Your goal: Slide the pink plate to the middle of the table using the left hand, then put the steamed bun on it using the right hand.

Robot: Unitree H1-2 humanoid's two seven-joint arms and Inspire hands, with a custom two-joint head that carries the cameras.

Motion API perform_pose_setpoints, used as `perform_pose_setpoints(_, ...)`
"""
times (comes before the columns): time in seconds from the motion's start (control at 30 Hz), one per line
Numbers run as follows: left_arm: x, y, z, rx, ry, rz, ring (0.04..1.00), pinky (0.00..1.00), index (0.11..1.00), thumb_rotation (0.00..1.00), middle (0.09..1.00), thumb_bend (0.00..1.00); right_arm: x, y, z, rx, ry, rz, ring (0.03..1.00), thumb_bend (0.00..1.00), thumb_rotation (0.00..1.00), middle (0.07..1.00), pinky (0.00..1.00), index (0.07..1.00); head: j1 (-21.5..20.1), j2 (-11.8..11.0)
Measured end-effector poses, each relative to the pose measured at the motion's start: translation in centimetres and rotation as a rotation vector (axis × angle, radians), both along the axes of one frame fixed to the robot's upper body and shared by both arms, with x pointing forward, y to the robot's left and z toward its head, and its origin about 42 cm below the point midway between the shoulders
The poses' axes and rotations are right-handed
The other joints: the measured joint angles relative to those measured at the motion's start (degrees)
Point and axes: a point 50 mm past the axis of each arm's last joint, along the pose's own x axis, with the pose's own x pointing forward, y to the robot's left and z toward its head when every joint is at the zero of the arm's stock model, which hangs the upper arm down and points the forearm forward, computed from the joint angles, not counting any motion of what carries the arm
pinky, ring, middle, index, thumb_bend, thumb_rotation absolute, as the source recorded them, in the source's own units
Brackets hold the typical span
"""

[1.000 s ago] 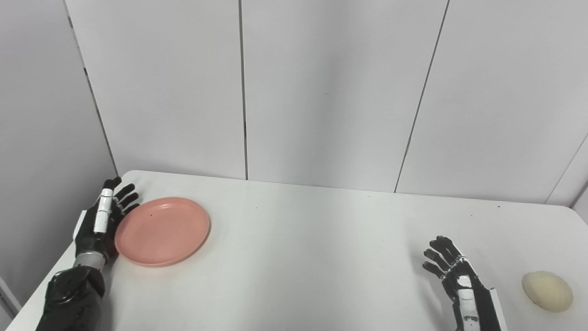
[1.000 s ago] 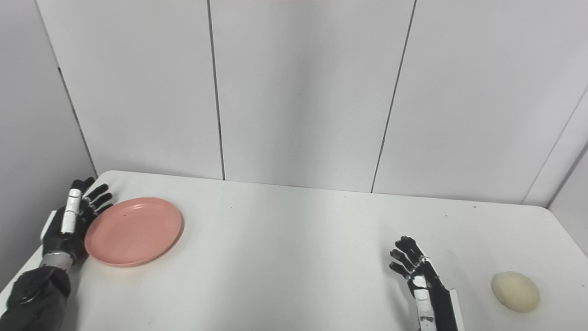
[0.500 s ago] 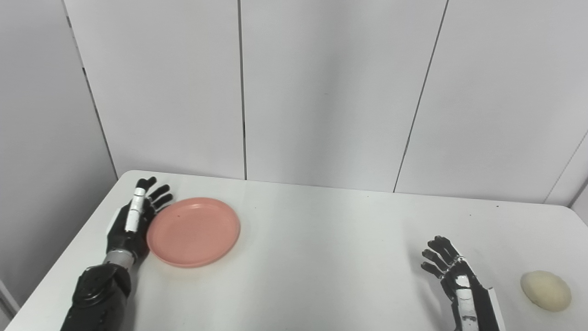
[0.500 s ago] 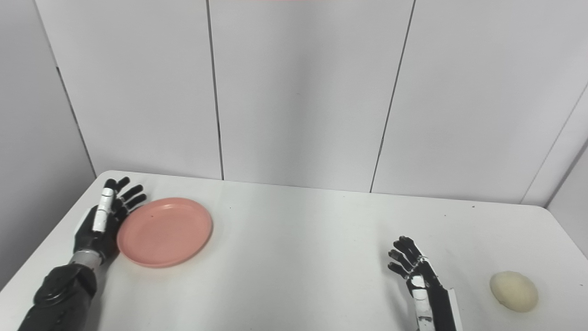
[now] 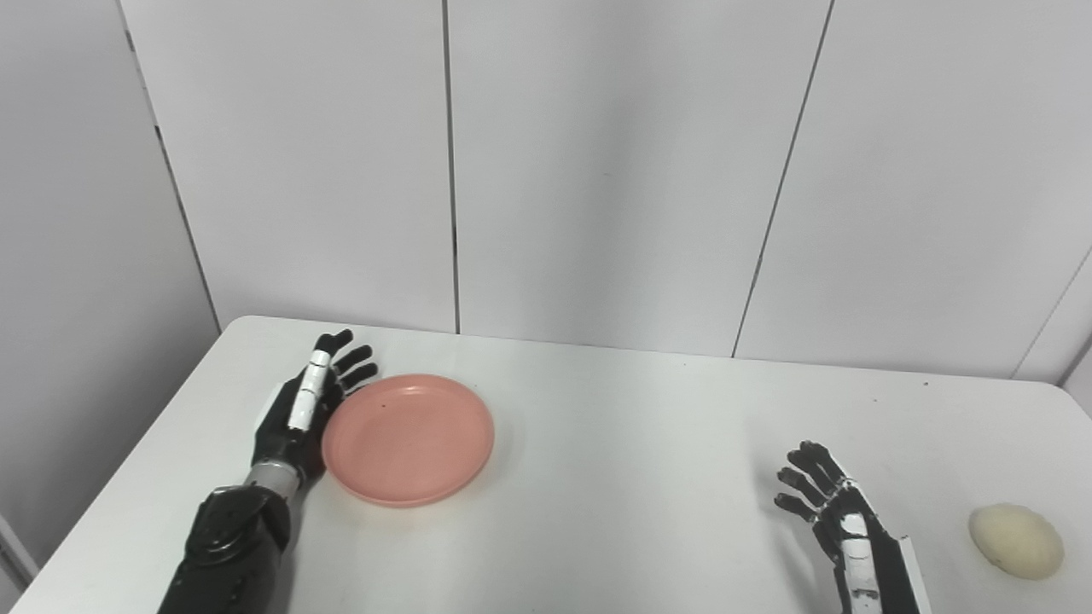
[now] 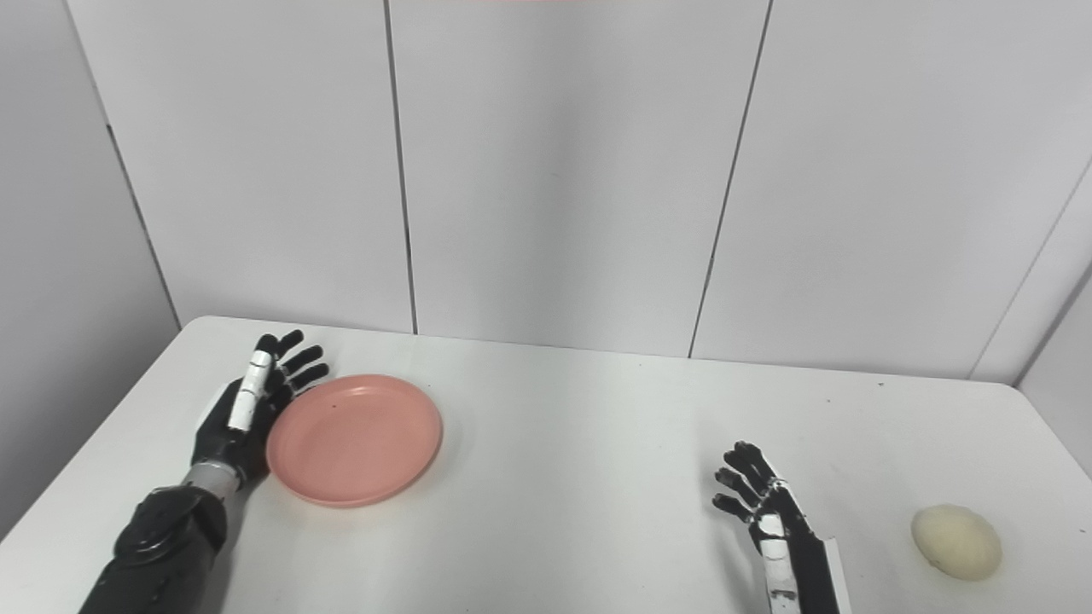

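The black robotic left hand stands edge-on against the left rim of the round, shallow pink plate, so its palm and the exact contact with the rim are hidden. The black-and-white right hand shows its thumb side; its wrist and arm are cut off by the bottom edge. The white desk runs out of frame at the bottom and right.

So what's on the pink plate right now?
Nothing. The plate shows bare, apart from a tiny dark speck. The bun lies on the table far right. The left hand is against the plate's left rim.
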Motion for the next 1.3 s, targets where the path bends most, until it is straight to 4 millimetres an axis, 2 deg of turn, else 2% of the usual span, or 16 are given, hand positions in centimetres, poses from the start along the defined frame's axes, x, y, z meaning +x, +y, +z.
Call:
perform_pose_setpoints(0.4,0.3,-4.8,-0.2,0.032,0.002,-0.094,0.823,0.79,0.874,0.85,0.835,0.8,-0.1,0.6,0.0,0.002,0.006,0.001,0.792,0.76,0.97,0.828,0.73,0.827,-1.0,0.4)
perform_pose_setpoints(0.57,0.2,-7.1,-0.3,0.04,0.003,-0.142,0.828,0.8,0.863,0.83,0.839,0.76,-0.5,1.2,-0.1,0.016,0.022,0.004,0.784,0.73,0.96,0.818,0.73,0.823,-2.0,0.8)
perform_pose_setpoints(0.8,-0.2,-9.9,0.0,0.02,0.013,-0.171,0.822,0.79,0.868,0.84,0.838,0.72,-0.8,2.2,0.0,0.008,0.035,0.006,0.796,0.72,0.99,0.827,0.73,0.821,-6.9,2.6)
perform_pose_setpoints(1.0,-1.1,-12.4,-0.2,-0.016,0.027,-0.174,0.845,0.81,0.892,0.86,0.839,0.7,-1.0,2.9,0.0,0.002,0.054,0.007,0.797,0.73,0.99,0.827,0.72,0.823,-9.0,3.2)
perform_pose_setpoints(1.07,-1.4,-13.1,-0.1,-0.036,0.033,-0.161,0.854,0.82,0.901,0.87,0.845,0.68,-1.0,3.0,0.0,-0.006,0.058,0.001,0.791,0.73,1.0,0.823,0.72,0.817,-11.2,3.6)
perform_pose_setpoints(1.3,-2.2,-14.7,0.1,-0.08,0.058,-0.149,0.853,0.82,0.905,0.89,0.852,0.69,-1.3,3.7,0.0,-0.028,0.065,-0.011,0.779,0.71,1.0,0.813,0.7,0.808,-15.0,4.4)
